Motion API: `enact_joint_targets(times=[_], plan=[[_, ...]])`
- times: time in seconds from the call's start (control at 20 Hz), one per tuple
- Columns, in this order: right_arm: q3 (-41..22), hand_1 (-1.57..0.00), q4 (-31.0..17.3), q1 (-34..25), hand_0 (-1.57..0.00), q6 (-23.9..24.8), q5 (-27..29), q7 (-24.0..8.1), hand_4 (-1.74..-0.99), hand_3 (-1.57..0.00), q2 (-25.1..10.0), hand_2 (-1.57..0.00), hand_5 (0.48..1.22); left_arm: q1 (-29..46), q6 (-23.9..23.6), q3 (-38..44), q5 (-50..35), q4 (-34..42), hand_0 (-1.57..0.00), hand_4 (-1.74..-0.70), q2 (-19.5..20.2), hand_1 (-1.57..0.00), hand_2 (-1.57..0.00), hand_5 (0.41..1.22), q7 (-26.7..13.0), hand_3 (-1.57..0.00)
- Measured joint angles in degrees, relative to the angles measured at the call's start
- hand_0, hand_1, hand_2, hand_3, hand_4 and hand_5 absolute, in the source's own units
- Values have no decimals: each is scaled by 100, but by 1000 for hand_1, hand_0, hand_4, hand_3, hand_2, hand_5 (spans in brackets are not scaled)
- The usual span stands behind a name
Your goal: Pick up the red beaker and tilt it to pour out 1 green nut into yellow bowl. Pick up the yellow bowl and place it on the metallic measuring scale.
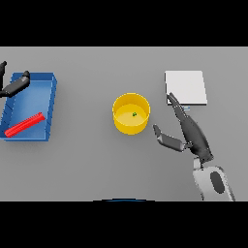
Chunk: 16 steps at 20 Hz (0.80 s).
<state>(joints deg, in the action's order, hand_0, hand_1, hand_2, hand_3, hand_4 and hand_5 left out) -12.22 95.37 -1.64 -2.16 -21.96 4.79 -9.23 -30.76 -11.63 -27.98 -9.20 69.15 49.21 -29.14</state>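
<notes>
So the pouring half looks done to me. There's a small green nut (134, 114) sitting inside the yellow bowl (131, 113), which is roughly in the middle of the frame. The red beaker (24, 124) is lying on its side in the blue tray (48, 97) over at the left edge, lower part of the tray, so I'd say I'm finished with that one.

What's left is the second half: get the yellow bowl onto the metallic measuring scale (186, 87), the pale square plate in the upper right. The bowl isn't on it yet, it's sitting on the grey table (97, 160) a bit left of and below the scale, clearly apart from it.

My right hand (191, 133) is in the right-centre of the frame, between bowl and scale. It's wide open, fingers straight and pointing up toward the scale's lower left corner, thumb sticking out left toward the bowl. It's not holding anything and not touching the bowl. My guess is it's lining up to grab the bowl from its right side.

My left hand (15, 85) is parked at the upper left, over the top corner of the tray, fingers relaxed, nothing in it.
</notes>
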Motion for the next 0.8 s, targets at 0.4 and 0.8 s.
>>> enact_joint_targets(times=[0.4,0.8], plan=[[-919,1,-524,-1342,1,-847,-1498,-220,-1276,1,-1047,1,666,-17,-49,-58,21,-10,-1,-793,-103,-1,-1,716,-39,-1],[-1557,1,-1307,-2448,1,-1618,-1915,112,-1277,1,-1192,1,677,-44,-70,-81,66,-12,1,-797,-94,1,1,718,-24,1]])
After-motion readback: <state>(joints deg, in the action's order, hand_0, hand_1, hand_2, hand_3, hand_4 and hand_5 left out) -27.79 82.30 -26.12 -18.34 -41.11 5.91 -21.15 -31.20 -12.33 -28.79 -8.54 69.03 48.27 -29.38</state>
